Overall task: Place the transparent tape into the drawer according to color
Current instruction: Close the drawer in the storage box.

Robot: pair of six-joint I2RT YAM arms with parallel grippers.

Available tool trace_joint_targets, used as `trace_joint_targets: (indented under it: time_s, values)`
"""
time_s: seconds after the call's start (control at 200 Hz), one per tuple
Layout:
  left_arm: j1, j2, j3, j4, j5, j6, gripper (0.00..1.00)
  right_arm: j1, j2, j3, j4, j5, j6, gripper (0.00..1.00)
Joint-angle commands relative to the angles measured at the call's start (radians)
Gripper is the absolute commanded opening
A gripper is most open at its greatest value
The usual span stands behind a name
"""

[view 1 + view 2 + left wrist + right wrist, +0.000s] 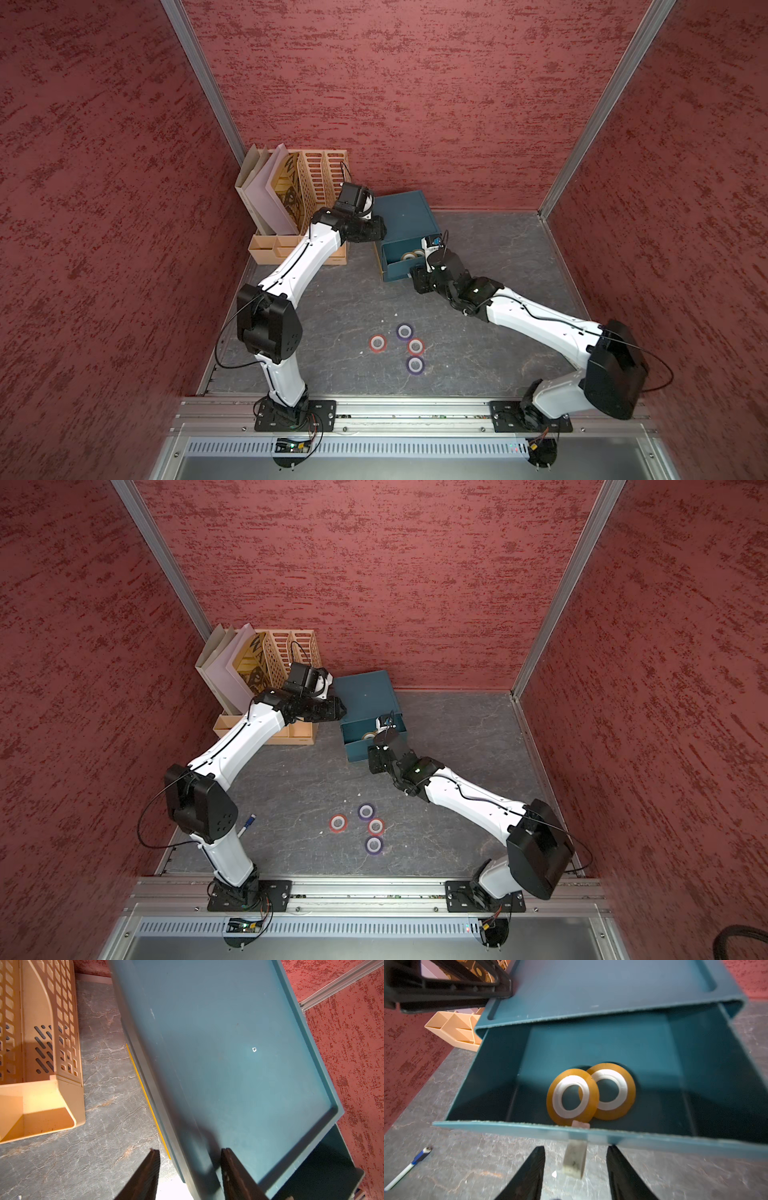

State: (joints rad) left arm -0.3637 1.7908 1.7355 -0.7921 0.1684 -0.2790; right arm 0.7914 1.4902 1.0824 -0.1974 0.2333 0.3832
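The teal drawer (508, 1128) stands pulled out of its teal cabinet (405, 216). Two orange-yellow rolls of transparent tape (556, 1101) (623, 1088) lie inside it, one overlapping the other; in a top view they show as pale rings (409, 255). On the table, in both top views, lie two red rolls (377, 343) (415, 346) and two purple rolls (404, 331) (415, 365). My right gripper (575, 1147) is open at the drawer front, with the pale pull tab (574, 1159) hanging free between its fingers. My left gripper (190, 1150) is open, straddling the cabinet top's left edge (182, 1157).
A tan slotted file rack (316, 174) with folders stands at the back left, with a tan compartment tray (274, 249) in front of it. A blue-and-white pen (248, 823) lies near the left arm. Red walls close in on three sides.
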Motion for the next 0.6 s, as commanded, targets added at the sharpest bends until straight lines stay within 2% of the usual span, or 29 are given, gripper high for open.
trace_joint_targets:
  time_s: [0.0,0.596]
  values:
    - [0.008,0.011,-0.008,-0.001,0.015,0.02,0.51,0.012,0.026,0.003,0.115,0.036,-0.031,0.52]
    - [0.009,0.02,-0.006,-0.002,0.057,0.037,0.48,0.019,0.15,-0.013,0.407,0.115,-0.135,0.53]
